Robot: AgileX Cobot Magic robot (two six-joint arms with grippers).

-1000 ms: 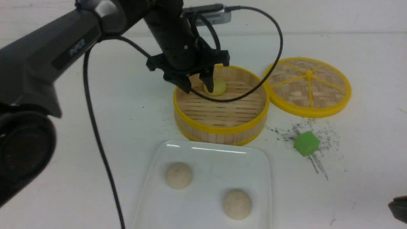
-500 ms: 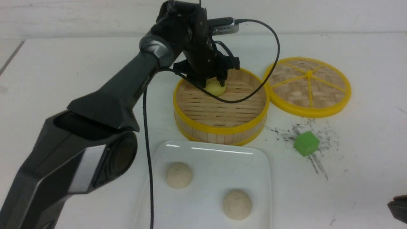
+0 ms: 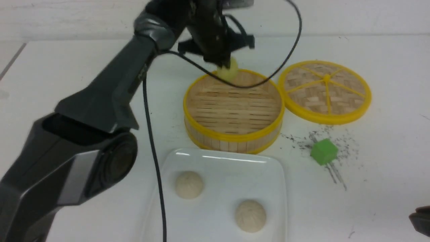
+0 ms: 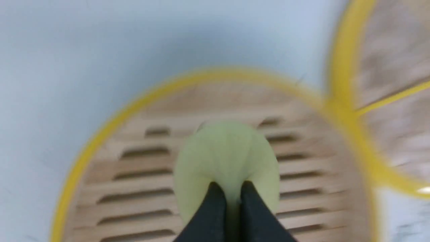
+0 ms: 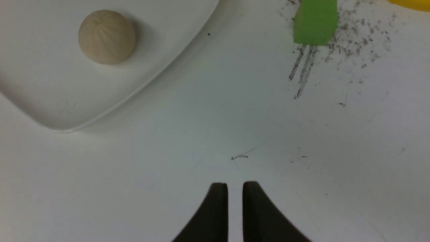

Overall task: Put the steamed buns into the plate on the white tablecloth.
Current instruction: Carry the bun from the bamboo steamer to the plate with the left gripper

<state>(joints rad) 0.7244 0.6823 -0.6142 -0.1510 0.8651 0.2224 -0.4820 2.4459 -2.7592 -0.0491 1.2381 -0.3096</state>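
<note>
– Two steamed buns are recorded on the plate [image 3: 221,158]: left bun [image 3: 189,184] and right bun [image 3: 250,215], set apart. Third?
– Yellow bun [image 3: 228,69] is pinched by the left gripper [image 4: 228,201], over the steamer basket's [image 3: 231,134] far side.
– Right gripper [image 5: 235,195]?
– Fingers nearly together, nothing held, above the white tablecloth [image 5: 134,168].

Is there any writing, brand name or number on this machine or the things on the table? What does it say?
Pale lettering on the left arm: too blurred to read.
Plate, steamed buns, steamer basket, lid, green cube: no text visible.
</note>
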